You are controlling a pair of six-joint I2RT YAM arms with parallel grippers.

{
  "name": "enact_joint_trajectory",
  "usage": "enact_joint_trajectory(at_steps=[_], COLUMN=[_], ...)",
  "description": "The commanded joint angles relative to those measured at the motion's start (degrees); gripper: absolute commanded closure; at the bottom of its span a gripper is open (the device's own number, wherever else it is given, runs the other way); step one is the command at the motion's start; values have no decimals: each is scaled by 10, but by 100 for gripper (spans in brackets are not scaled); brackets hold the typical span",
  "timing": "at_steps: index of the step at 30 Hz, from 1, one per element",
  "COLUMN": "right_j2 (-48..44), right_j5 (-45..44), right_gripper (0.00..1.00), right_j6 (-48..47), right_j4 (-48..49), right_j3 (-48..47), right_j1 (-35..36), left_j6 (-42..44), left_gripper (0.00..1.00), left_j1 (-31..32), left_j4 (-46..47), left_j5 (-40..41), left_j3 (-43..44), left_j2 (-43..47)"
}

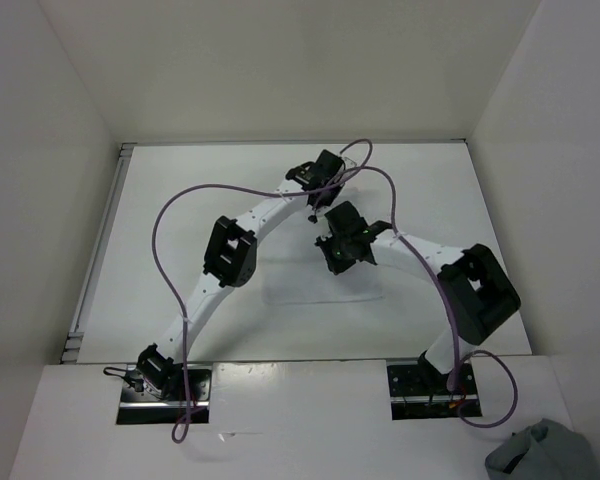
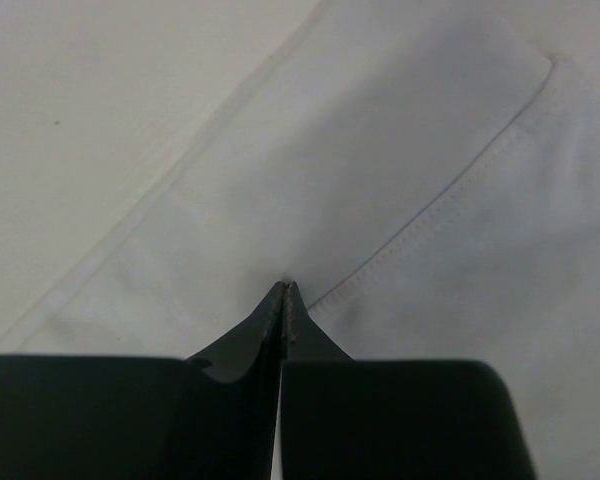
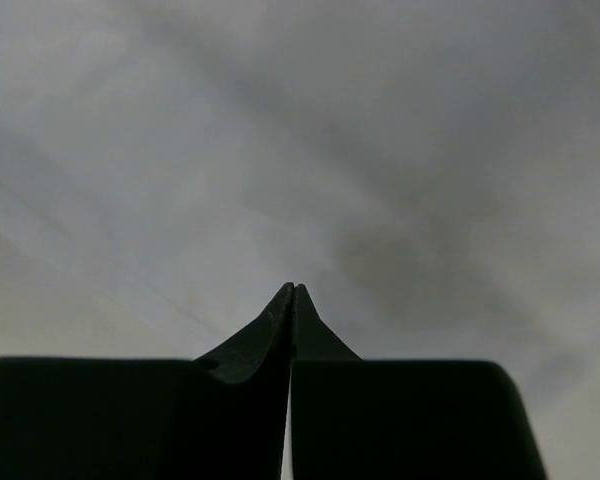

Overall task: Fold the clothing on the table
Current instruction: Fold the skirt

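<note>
- Left pincer (image 2: 286, 292): jaws closed, tips meeting with no gap.
- Right pincer (image 3: 293, 292): jaws closed, tips pressed together.
- Left arm (image 1: 195, 300): runs from its base behind the pincers, elbow raised, forearm angled in toward the right pincer.
- Right arm (image 1: 420, 255): elbow raised out to the right of its pincer, forearm angled in toward the left pincer.
- Left wrist just beyond the right pincer, the two near each other.
</note>
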State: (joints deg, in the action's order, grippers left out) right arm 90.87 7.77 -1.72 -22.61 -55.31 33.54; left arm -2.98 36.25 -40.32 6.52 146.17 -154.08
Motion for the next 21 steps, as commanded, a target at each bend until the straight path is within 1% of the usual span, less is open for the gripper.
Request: enact_joint_trajectory(at_steps=[1, 5, 6, 8, 14, 15, 18, 19, 21], right_j2=[40, 64, 74, 79, 141, 150, 181, 195, 207], right_j5=[-108, -182, -194, -213, -267, -273, -273, -273, -273], right_gripper=[100, 100, 100, 100, 100, 100, 100, 100, 100], right_j6=[-11, -31, -31, -31, -31, -31, -26, -21, -21], right_j4=[30, 35, 35, 35, 30, 30, 25, 19, 12], right_j3=[-46, -46, -40, -40, -51, -59, -82, -89, -112], right_j1=[33, 77, 89, 94, 94, 94, 94, 83, 68], left_j6=[11, -4, -4, -16, -40, -47, -69, -74, -81], left_gripper=[100, 100, 100, 100, 100, 100, 100, 100, 100], left_j1=[-13, -18, -18, -24, -43, -49, -63, -70, -75], left_j4=[-9, -14, -20, -26, -77, -86, -128, -137, -153], left_j5=[41, 86, 86, 103, 108, 121, 121, 121, 121], left_j3=[13, 19, 19, 26, 32, 32, 32, 32, 2], left_j2=[-27, -33, -39, -39, -39, -39, -39, -39, -32])
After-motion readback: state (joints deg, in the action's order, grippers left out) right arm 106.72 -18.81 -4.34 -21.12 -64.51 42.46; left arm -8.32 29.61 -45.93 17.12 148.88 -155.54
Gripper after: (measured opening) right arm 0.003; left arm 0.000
